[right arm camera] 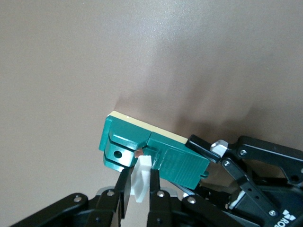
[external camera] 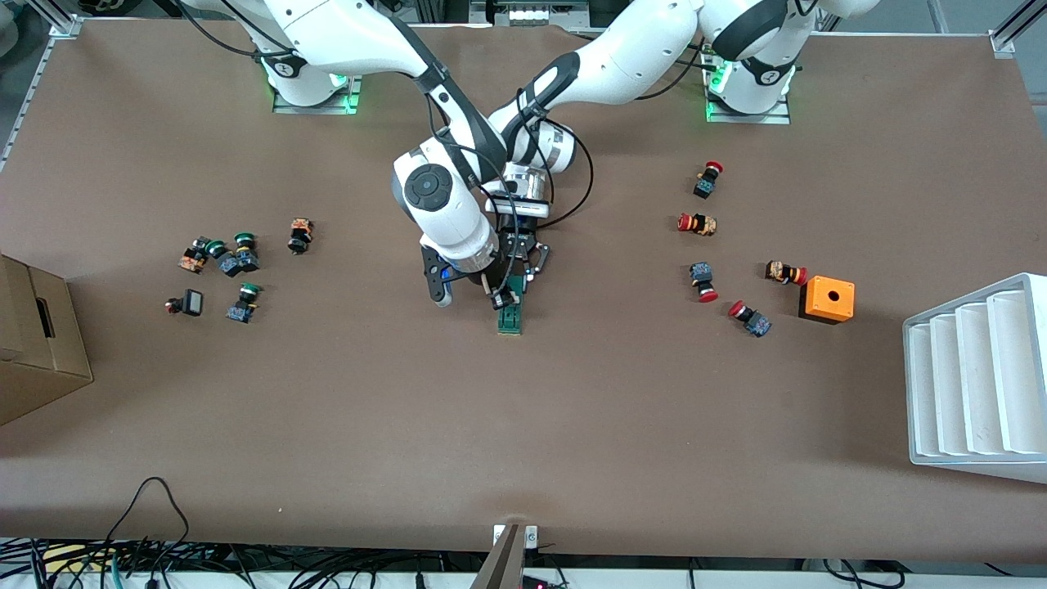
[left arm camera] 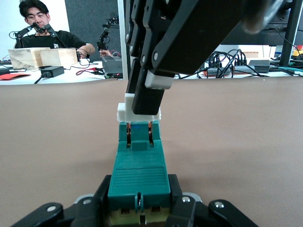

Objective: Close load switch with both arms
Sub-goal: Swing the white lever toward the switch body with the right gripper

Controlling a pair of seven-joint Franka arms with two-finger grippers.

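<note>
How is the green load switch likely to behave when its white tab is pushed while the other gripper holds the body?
The load switch looks like rigid moulded plastic, so it should stay stiff. Its flat underside lies on the table, so rolling seems unlikely. The left gripper clamps one end and the right gripper pinches the white tab, so sliding is probably limited.

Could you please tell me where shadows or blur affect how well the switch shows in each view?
Front view: both arms crowd over the load switch. Left wrist view: switch sharp, background soft. Right wrist view: soft shadow on the table beside the switch; right gripper grips its white tab.
</note>
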